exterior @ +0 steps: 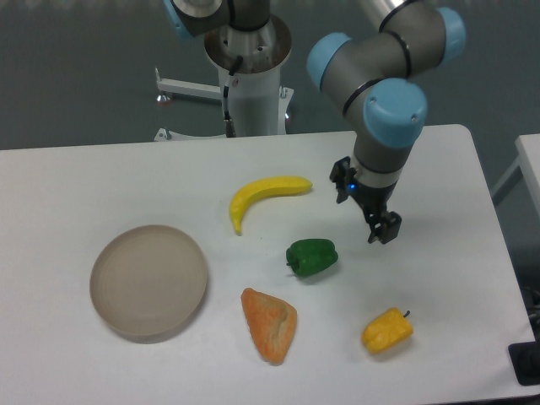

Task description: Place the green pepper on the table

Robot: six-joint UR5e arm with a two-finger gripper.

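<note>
a: where's the green pepper point(312, 256)?

b: lying on the white table point(101, 181), mid-scene, between the banana point(263, 196) on the far side and the orange wedge point(270, 325) on the near side. not on the round plate point(148, 281) at the left.

a: and the gripper point(381, 226)?

b: up and to the right of the pepper, apart from it, holding nothing. can't tell how wide the fingers stand from here.

a: so which step?

b: looks like the placing is done. next it only needs to lift clear. there's open room to the right; the yellow pepper point(387, 331) sits near the front edge.

arm: reaching down from above | hand point(382, 228): empty, pointing downward
</note>
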